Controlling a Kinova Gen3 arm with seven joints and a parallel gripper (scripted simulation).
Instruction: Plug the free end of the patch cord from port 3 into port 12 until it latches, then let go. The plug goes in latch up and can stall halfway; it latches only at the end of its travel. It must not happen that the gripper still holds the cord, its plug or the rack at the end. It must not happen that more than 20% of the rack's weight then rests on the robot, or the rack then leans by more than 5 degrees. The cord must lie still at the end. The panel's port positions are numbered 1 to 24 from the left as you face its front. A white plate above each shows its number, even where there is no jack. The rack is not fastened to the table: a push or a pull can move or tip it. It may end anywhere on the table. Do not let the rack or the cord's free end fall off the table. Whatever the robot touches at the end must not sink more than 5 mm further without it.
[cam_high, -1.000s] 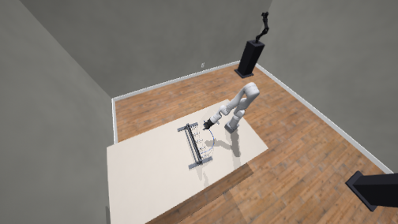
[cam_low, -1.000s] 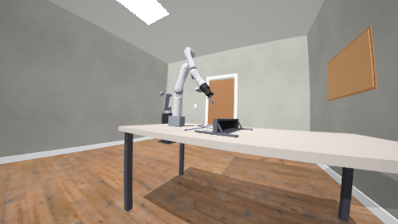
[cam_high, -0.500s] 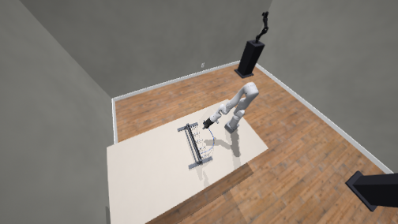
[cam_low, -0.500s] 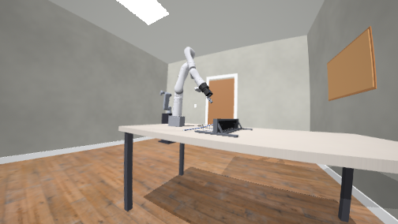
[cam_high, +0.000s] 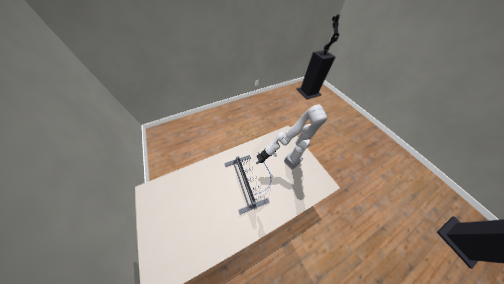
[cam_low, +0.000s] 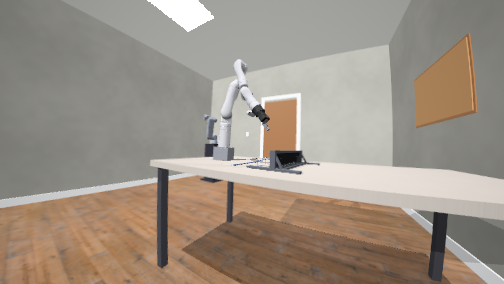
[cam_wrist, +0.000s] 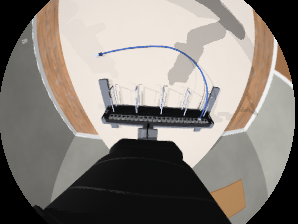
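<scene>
— What sort of place is this?

— A bare test room or lab, not a home. Plain grey walls, a wood plank floor (cam_low: 90, 235) with white skirting, one flat ceiling light (cam_low: 181, 14).

— What makes it a lab?

— The furnishing. There's a single long pale table (cam_low: 380, 185) on dark legs, with a white robot arm (cam_low: 231, 100) bolted at its far end beside a small network rack (cam_low: 286, 160). Black pedestals (cam_high: 316, 74) stand in the corners carrying dark robot arms.

— Anything more ordinary?

— A brown door (cam_low: 283, 127) in a white frame and an unpinned cork board (cam_low: 444, 82) on the right-hand wall. No chairs or shelves show.
</scene>
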